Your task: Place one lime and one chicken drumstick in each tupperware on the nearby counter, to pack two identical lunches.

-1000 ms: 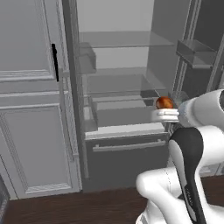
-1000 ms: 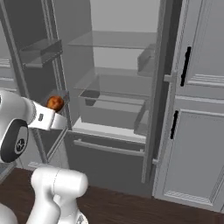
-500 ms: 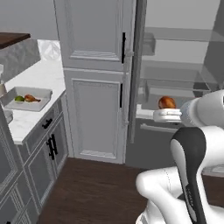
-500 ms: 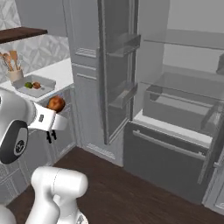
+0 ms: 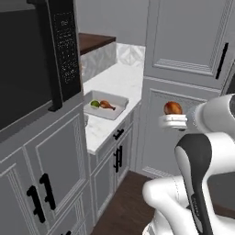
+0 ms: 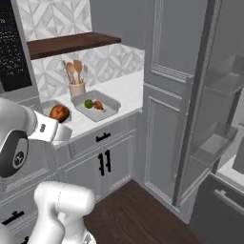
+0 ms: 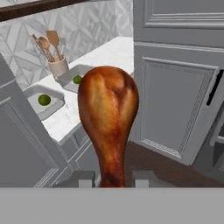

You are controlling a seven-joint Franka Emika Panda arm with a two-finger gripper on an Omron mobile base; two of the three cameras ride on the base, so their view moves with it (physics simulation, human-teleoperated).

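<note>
Grey panelled kitchen, white marble table [image 6: 119,97] along the wall under a dark wooden shelf [image 6: 71,43].

Claw [image 7: 114,177] closed tight on a chicken drumstick [image 7: 108,118], gripped by the narrow bone end, meaty end pointing away from the hand. In both base views the drumstick [image 5: 172,108] rides in the air in front of the cabinets, well short of the table.

Beyond it, two grey tupperware trays on the table. Far tray [image 6: 110,101], just beside a utensil cup [image 6: 76,88] of wooden spoons, holds a lime [image 6: 88,103] and a drumstick [image 6: 98,105] side by side; that lunch looks packed. Near tray [image 7: 54,106] holds a lime [image 7: 44,100] alone, with bare floor around it.

Judgement: task is mostly done. Three of four items are in place, and the fourth is in the claw. What remains is to carry the held drumstick over the near tray, lower it beside the lime, and release.
</note>
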